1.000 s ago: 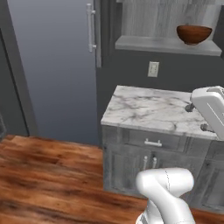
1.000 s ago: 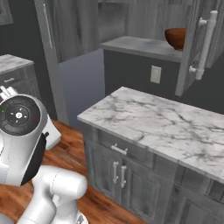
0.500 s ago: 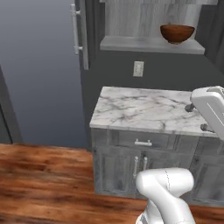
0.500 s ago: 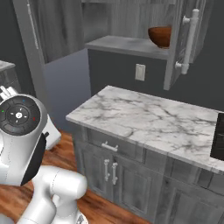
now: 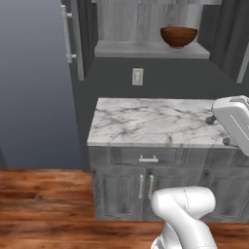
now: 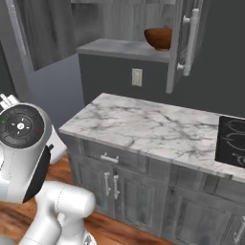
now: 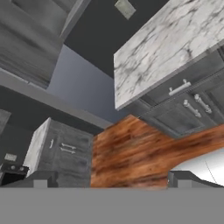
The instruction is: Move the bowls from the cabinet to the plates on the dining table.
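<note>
A glossy reddish-brown bowl (image 5: 179, 36) (image 6: 159, 38) sits on the shelf (image 5: 146, 49) of the grey woodgrain cabinet, whose doors (image 6: 184, 43) stand open with long silver bar handles (image 5: 66, 31). My gripper (image 7: 111, 181) is open with nothing between its fingertips (image 7: 41, 179); it points down and away toward the wooden floor, well below and short of the bowl. The white hand body (image 5: 234, 119) hangs over the right end of the counter. The plates and the dining table are out of view.
Under the cabinet stands a marble counter (image 5: 151, 121) (image 6: 148, 127) over grey drawers, with a black stove (image 6: 232, 141) at its right end. A wall outlet (image 5: 137, 76) sits between counter and shelf. Wooden floor (image 7: 127, 148) lies before it, with a low grey drawer unit (image 7: 61, 151) nearby.
The whole scene has slid left in both base views, so the base has moved; the stove has come into sight. The bowl has not moved and the gripper stays open.
</note>
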You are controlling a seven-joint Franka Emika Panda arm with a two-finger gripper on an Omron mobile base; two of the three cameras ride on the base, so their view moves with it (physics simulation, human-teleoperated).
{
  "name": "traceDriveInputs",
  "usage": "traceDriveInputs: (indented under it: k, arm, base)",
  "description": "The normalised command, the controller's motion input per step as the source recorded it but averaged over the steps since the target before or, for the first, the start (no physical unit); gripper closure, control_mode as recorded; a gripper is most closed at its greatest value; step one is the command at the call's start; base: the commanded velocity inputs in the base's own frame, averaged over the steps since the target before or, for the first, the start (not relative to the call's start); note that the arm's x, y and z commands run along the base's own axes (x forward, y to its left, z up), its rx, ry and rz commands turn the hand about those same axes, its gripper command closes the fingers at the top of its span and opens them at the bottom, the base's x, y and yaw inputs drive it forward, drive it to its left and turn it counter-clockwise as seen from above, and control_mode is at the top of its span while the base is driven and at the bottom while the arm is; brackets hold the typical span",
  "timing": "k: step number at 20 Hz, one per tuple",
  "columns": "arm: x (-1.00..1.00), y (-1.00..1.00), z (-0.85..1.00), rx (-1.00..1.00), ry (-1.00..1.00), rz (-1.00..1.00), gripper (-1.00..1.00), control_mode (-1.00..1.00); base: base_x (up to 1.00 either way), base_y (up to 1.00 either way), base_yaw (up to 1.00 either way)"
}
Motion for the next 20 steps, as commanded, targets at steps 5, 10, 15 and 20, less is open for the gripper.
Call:
traceDriveInputs:
  k: [5, 10, 15, 20]
  arm:
    - [0.0, 0.0, 0.0, 0.0, 0.0, 0.0, -1.0, 1.0]
    - [0.0, 0.0, 0.0, 0.0, 0.0, 0.0, -1.0, 1.0]
    - [0.0, 0.0, 0.0, 0.0, 0.0, 0.0, -1.0, 1.0]
    - [0.0, 0.0, 0.0, 0.0, 0.0, 0.0, -1.0, 1.0]
  base:
    - [0.0, 0.06, -0.25]
    - [0.0, 0.04, -0.25]
    - [0.0, 0.04, -0.25]
    - [0.0, 0.03, -0.25]
